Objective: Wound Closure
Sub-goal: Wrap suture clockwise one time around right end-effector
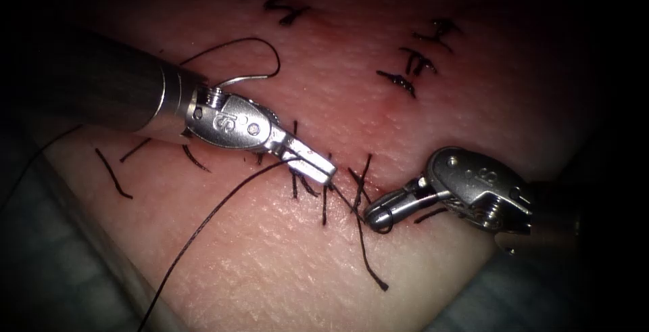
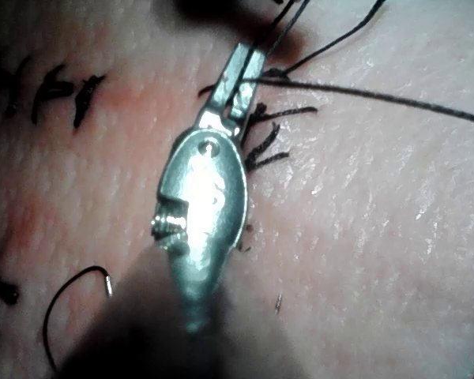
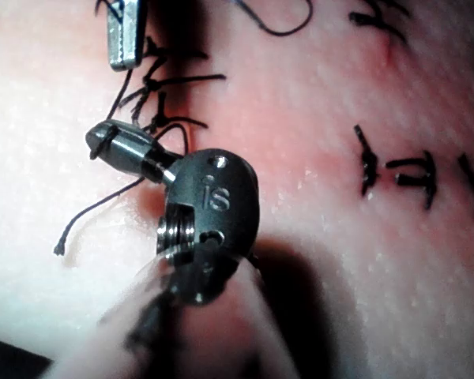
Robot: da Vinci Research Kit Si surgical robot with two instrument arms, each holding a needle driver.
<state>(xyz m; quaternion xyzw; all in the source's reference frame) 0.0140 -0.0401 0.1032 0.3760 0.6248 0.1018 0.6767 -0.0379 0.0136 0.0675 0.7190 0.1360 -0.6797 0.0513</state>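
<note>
The cut [image 1: 338, 182] runs across the tissue [image 1: 284, 264] under several dark stitches. My left tool [image 1: 318, 167] comes in from the upper left, its jaws shut on the long thread [image 1: 203, 227] at the stitch line. That thread trails off to the lower left. My right tool [image 1: 376, 216] is shut with a loop of the thread around its jaws, and a short thread tail [image 1: 368, 257] ends loose on the tissue below. The same loop shows close up in the right wrist view [image 3: 103, 146]. The curved needle [image 1: 240, 80] lies free on the tissue left of the cut, behind the left tool's wrist, with its thread looping above.
Black tied stitches [image 1: 419, 61] sit on the tissue at the upper right, with others on the left [image 1: 111, 173]. The tissue's edge drops to a dark cloth [image 1: 61, 271] at the lower left. The left tool's tip [image 3: 125, 35] hangs just above the stitches [image 3: 162, 87].
</note>
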